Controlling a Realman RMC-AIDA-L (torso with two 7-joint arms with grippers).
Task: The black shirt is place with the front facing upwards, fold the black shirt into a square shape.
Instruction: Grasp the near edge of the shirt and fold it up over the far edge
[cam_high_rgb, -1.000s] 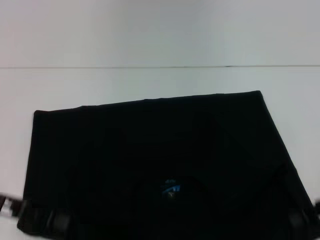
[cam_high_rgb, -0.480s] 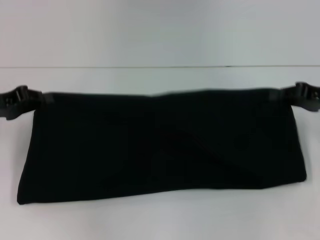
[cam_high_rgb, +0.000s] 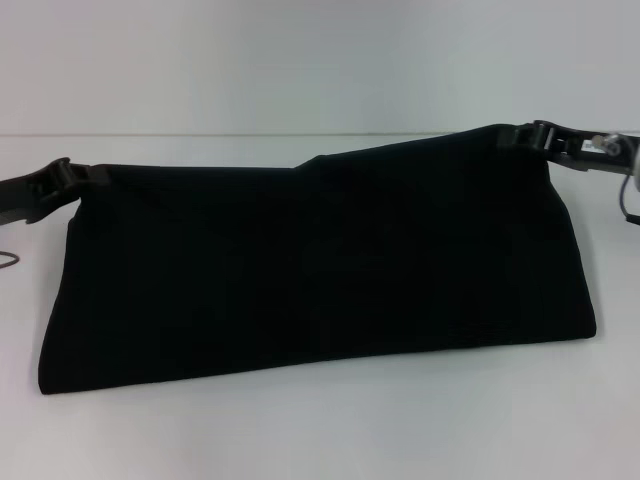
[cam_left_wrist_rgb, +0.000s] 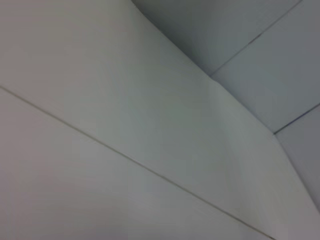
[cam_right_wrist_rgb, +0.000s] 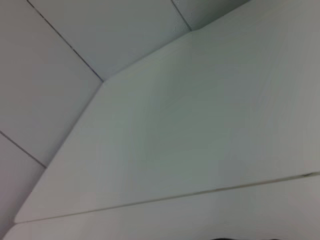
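Item: large black short-sleeved cloth shirt (cam_high_rgb: 320, 270), folded over on itself into a wide, low band. It lay across the white table (cam_high_rgb: 320, 430), spanning nearly the full width from left to right in the head view. The near edge of the band rested on the table surface, running slightly uphill toward the right. The far edge was lifted at both ends, and the right end stood higher than the left. A step in the far edge showed a little left of the middle, where the cloth rose toward the right. Only plain black cloth faced the camera (no print or label could be made out).

Left gripper (cam_high_rgb: 62, 180): at the far left corner of the shirt, clamped onto the cloth at that corner, with the dark arm reaching in from the left edge of the view.

Right gripper (cam_high_rgb: 530, 136): at the far right corner of the shirt, pinching the cloth there and holding it above the table, the arm with its pale fittings extending off to the right.

Table: white, smooth, with a thin dark seam (cam_high_rgb: 200, 134) running left to right beyond the shirt.

Left wrist view: pale table surface (cam_left_wrist_rgb: 125, 125) and grey panels with thin seams only, no shirt or fingers.

Right wrist view: likewise pale table surface (cam_right_wrist_rgb: 200, 125) and seamed grey panels.
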